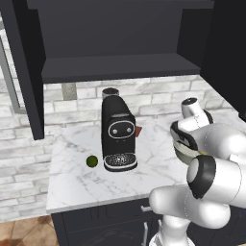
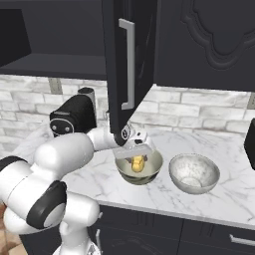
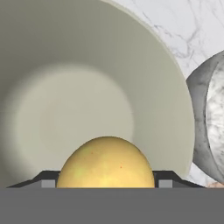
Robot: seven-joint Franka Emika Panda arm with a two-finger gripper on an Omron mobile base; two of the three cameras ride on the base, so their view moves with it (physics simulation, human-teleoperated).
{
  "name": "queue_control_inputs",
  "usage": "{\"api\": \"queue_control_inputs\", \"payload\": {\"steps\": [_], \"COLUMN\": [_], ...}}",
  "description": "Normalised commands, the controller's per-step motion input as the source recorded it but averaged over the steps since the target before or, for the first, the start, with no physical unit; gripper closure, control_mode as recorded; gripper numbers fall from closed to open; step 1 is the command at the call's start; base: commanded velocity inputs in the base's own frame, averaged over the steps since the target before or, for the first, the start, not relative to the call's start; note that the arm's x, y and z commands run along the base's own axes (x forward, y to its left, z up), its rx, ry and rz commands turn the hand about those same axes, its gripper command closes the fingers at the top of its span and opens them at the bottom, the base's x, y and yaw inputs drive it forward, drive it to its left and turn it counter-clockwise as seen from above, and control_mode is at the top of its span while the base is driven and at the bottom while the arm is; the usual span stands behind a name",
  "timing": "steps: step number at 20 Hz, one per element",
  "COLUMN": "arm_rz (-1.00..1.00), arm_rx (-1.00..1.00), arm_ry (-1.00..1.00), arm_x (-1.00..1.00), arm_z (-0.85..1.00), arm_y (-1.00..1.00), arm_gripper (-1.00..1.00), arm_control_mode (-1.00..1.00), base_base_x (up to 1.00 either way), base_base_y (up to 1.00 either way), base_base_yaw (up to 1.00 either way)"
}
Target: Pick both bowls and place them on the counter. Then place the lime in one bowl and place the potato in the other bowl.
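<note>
The golden-yellow potato [image 3: 107, 162] sits between my gripper's [image 3: 107, 181] two dark fingertips, which are shut on its sides. It hangs above the olive-beige bowl [image 3: 87, 87], well clear of the pale bottom. From the right base view, the gripper [image 2: 137, 158] reaches down over that bowl [image 2: 153, 174] with the potato [image 2: 138, 165]. The white-grey marbled bowl [image 2: 194, 173] stands upright right beside it on the counter [image 2: 224, 199]. The lime [image 1: 92, 161], a small dark green ball, lies on the marble left of the coffee machine.
A black coffee machine [image 1: 117, 134] stands mid-counter between the lime and the bowls. An open dark cabinet door [image 2: 127, 64] hangs just above and in front of the gripper. A dark shelf [image 1: 120, 67] runs overhead. Brick wall behind; the counter's front edge is near the bowls.
</note>
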Motion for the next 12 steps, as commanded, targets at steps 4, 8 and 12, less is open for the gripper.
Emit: {"api": "queue_control_inputs", "payload": {"steps": [4,8,12], "arm_rz": [0.0,0.0,0.0], "arm_rx": [0.0,0.0,0.0], "arm_ry": [0.0,0.0,0.0], "arm_x": [0.03,0.05,0.02], "arm_z": [-0.21,-0.22,-0.17], "arm_y": [-0.01,0.0,0.0], "arm_gripper": [1.0,1.0,-1.0], "arm_control_mode": [-1.0,-1.0,-1.0], "base_base_x": [0.0,0.0,0.0], "base_base_y": [0.0,0.0,0.0], "base_base_yaw": [0.0,0.0,0.0]}}
